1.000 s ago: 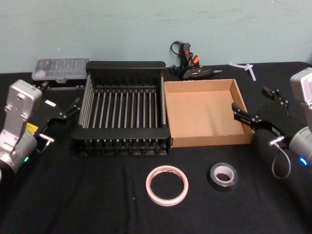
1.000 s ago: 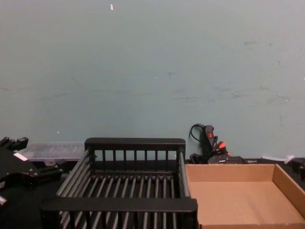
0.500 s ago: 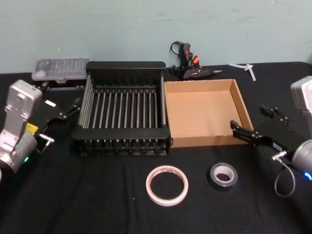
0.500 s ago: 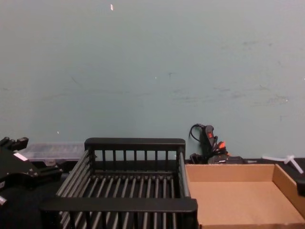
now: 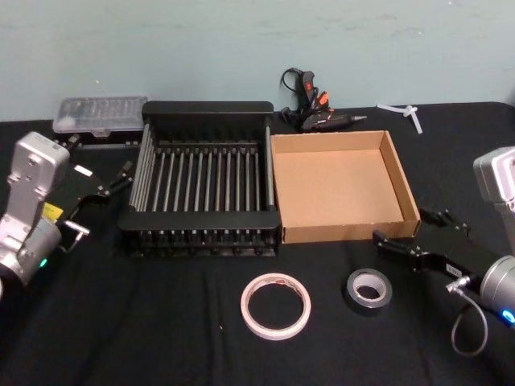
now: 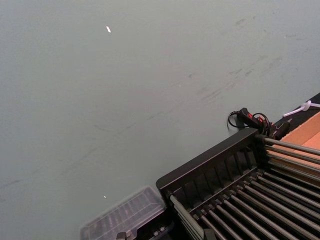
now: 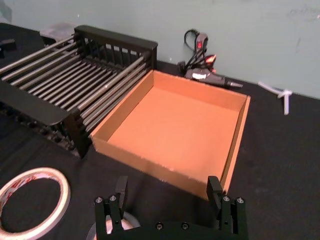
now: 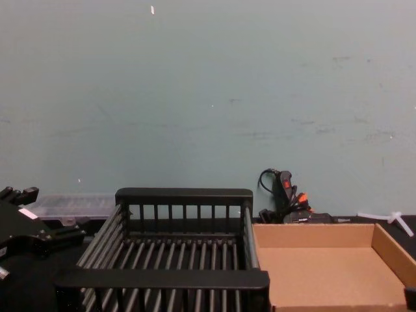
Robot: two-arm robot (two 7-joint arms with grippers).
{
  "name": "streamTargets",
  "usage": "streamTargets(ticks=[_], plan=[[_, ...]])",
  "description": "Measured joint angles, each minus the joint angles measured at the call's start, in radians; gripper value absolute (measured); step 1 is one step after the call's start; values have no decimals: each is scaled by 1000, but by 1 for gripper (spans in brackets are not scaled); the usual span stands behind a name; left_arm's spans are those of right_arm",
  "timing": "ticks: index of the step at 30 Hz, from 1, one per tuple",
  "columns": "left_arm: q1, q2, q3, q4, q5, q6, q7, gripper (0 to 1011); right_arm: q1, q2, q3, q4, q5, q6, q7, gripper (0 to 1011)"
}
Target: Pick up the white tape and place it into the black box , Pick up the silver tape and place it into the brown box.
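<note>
The white tape [image 5: 275, 305] lies flat on the black cloth in front of the black box [image 5: 208, 107]. To its right lies the silver tape [image 5: 369, 289], in front of the brown box [image 5: 346, 233]. My right gripper [image 5: 409, 227] is open and hovers low just right of the silver tape, near the brown box's front right corner. From the right wrist, its open gripper [image 7: 167, 189] faces the brown box [image 7: 150, 165], with the silver tape [image 7: 129, 220] partly hidden under one finger and the white tape [image 7: 32, 200] farther off. My left gripper [image 5: 113, 181] is parked, open, left of the black box.
A clear plastic case [image 5: 100, 112] sits behind the black box's left corner. A glue gun with cable [image 5: 314, 104] lies behind the brown box, and a small white plastic piece [image 5: 406, 112] at the back right. Both boxes hold nothing.
My right gripper has moved from over the brown box's right wall toward the table's front, down beside the silver tape. The left arm and both tapes have stayed put.
</note>
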Motion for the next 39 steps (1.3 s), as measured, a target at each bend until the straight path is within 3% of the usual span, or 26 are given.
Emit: streamTargets(ticks=[19,39], plan=[[0,0,0,0,0,0,0,1001,-17,-15,-1,-16,-10,162,29,1002],[0,0,0,0,0,0,0,1001,-4,-40,-5,13,-55,223,58,1002]])
